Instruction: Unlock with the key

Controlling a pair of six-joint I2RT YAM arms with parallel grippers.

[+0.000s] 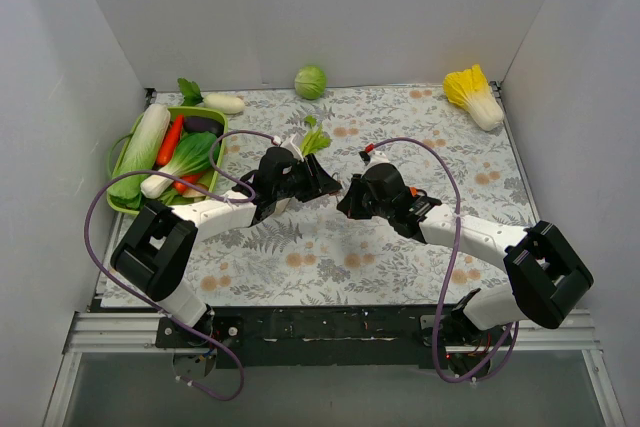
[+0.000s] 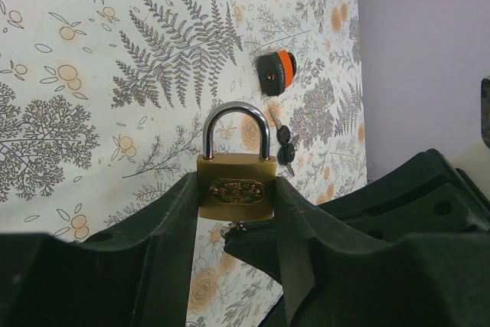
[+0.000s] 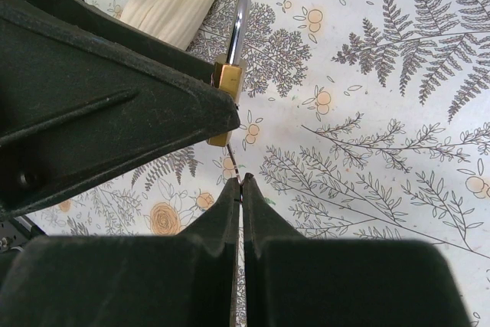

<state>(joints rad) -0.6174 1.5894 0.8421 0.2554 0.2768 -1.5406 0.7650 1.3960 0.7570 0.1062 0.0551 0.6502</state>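
Now my left claw grips the brass padlock by its two sides, and both legs of the steel loop are seated in the body. My right claw is pinched tight on the key. Only a thin sliver of its blade shows, running from my fingertips up to the underside of the padlock. Whether it sits in the keyhole I cannot tell. On the flowered cloth beyond lie spare black-headed keys, near an orange-and-black padlock.
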